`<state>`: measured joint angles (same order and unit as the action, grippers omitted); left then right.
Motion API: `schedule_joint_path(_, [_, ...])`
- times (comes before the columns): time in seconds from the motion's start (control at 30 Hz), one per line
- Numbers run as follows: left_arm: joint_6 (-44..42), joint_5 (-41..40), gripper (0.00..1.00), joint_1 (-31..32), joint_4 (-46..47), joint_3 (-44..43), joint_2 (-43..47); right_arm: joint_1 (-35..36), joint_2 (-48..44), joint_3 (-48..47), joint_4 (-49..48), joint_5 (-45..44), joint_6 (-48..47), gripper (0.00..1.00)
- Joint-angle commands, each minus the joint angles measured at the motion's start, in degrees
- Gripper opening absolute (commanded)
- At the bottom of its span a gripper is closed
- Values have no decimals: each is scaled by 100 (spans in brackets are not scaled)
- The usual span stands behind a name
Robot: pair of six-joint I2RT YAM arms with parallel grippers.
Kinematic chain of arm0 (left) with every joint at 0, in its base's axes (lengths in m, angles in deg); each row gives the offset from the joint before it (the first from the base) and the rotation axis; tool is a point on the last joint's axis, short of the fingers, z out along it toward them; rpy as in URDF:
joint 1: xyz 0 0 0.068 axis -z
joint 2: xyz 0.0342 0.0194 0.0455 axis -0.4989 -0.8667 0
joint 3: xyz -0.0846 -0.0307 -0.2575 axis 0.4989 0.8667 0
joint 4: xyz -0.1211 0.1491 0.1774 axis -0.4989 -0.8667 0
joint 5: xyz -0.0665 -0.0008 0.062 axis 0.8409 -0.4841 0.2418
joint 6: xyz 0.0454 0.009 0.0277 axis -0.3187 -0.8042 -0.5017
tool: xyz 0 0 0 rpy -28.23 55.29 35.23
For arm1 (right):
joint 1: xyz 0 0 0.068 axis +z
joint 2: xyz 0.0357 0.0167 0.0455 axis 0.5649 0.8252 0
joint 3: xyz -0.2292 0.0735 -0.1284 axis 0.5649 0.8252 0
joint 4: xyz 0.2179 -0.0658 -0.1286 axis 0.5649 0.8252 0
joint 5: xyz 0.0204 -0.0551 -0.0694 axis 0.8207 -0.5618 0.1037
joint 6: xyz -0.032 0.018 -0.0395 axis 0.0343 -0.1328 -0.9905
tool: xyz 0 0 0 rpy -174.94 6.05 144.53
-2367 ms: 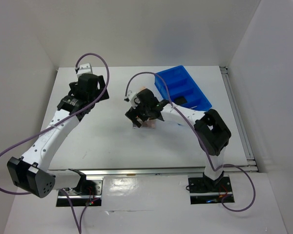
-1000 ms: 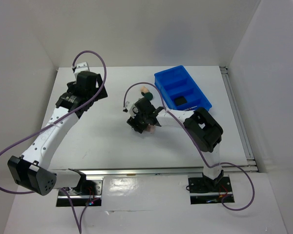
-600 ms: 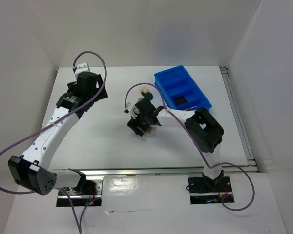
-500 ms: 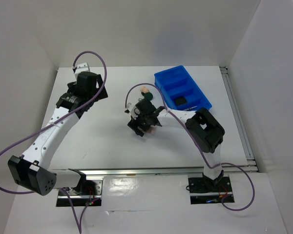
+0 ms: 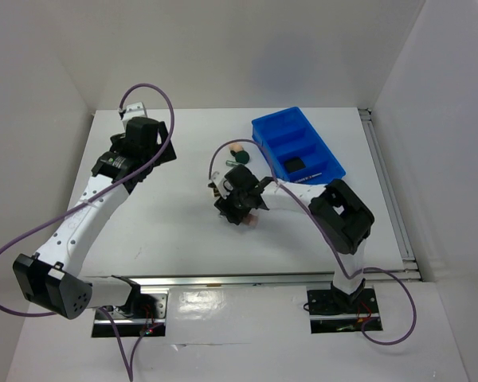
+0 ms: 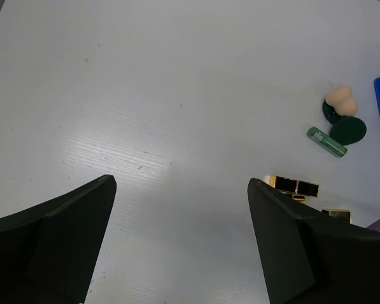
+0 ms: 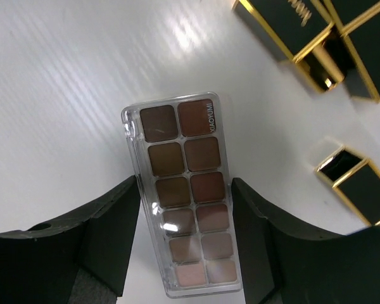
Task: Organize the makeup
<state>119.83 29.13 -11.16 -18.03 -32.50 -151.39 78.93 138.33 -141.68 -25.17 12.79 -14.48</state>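
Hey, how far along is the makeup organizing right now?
Early. Done: a black compact sits in the blue bin. In hand: the right gripper clamps the eyeshadow palette by its long sides. Left: lipstick tubes, beige sponge, green tube and round green piece lie loose on the table; the left gripper hangs open.

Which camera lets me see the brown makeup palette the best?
The right wrist view. The clear plastic palette of brown and pink shades fills the middle, all twelve colours showing, between the fingers of the right pincer. In the top view that pincer hides nearly all of it. The left wrist view does not show it.
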Motion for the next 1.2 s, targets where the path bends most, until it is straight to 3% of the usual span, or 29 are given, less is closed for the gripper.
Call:
schedule_joint_path(0.0, [24, 29, 100, -22, 140, 2, 140, 126, -533, 66, 338, -94, 128, 44])
schedule_joint_path(0.4, [24, 144, 100, -75, 193, 2, 140, -427, -1905, -400, 259, -884, 1103, 38])
schedule_joint_path(0.7, [24, 196, 100, -75, 299, -51, 78, -1551, -1836, -785, -189, -2378, 2077, 34])
schedule_joint_path(0.97, [-28, 249, 100, -127, 299, 2, 78, -3037, -1440, -1068, 207, -1827, 4116, 31])
schedule_joint_path(1.17, [-28, 196, 100, -127, 299, 2, 78, -4013, -2044, 345, -1029, -982, 6278, 31])
